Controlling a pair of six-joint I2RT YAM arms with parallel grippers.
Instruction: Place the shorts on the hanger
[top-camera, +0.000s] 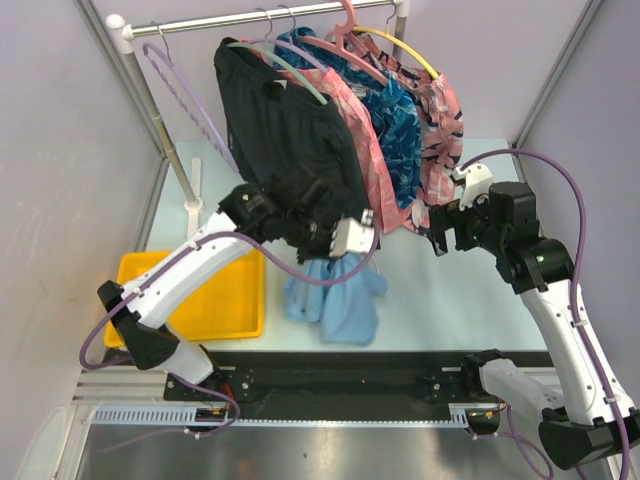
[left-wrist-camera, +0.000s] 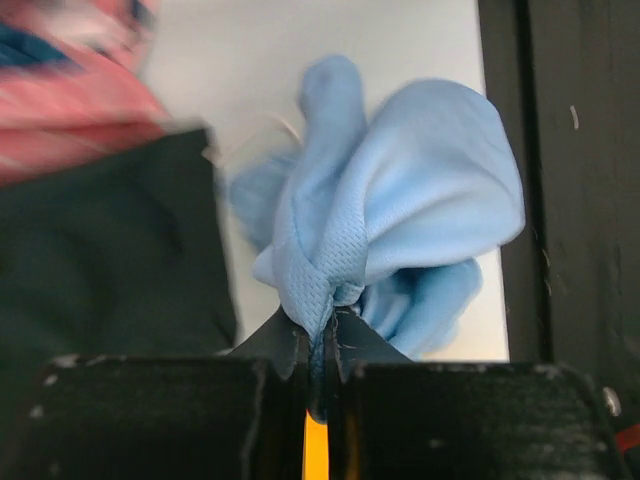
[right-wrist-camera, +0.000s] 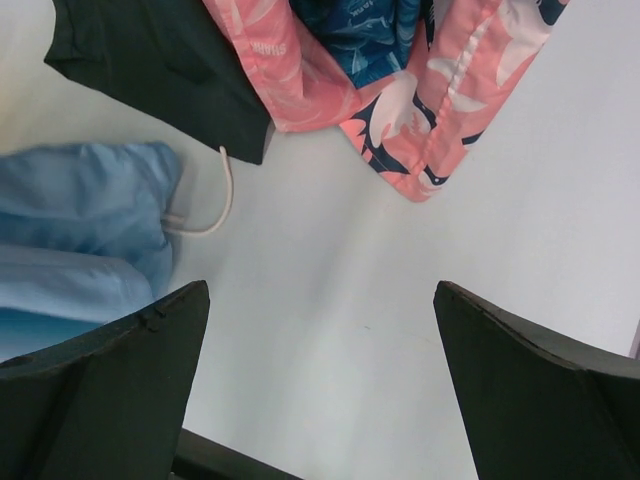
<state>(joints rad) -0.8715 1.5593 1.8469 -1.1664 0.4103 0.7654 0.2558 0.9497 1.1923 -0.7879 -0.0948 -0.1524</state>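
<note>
Pick-up stage is in hand, judged from the layout: the garment is gripped but not yet on its support. At far left, the hanger (top-camera: 180, 92) hangs by its hook from the rack rail (top-camera: 250, 20), bare, beside the black shorts (top-camera: 290, 130) and well apart from the load. At centre, the left gripper (left-wrist-camera: 318, 345) is clenched on a pinched fold of the shorts (left-wrist-camera: 400, 200); the fabric hangs bunched below the fingers, and its lower part appears to rest on the table (top-camera: 460, 300). At right, the right gripper (right-wrist-camera: 322, 290) hovers above the table with jaws spread wide, grasping nothing; the white drawstring (right-wrist-camera: 215, 200) lies just left of it. The next move probably calls for the left gripper to let the shorts go onto the table, then grip them again, so that the fabric can be spread before it is carried left to the hanger. One container is present: the yellow tray (top-camera: 235, 310) at near left. Nothing shows in the part of it not covered by the left arm.
</note>
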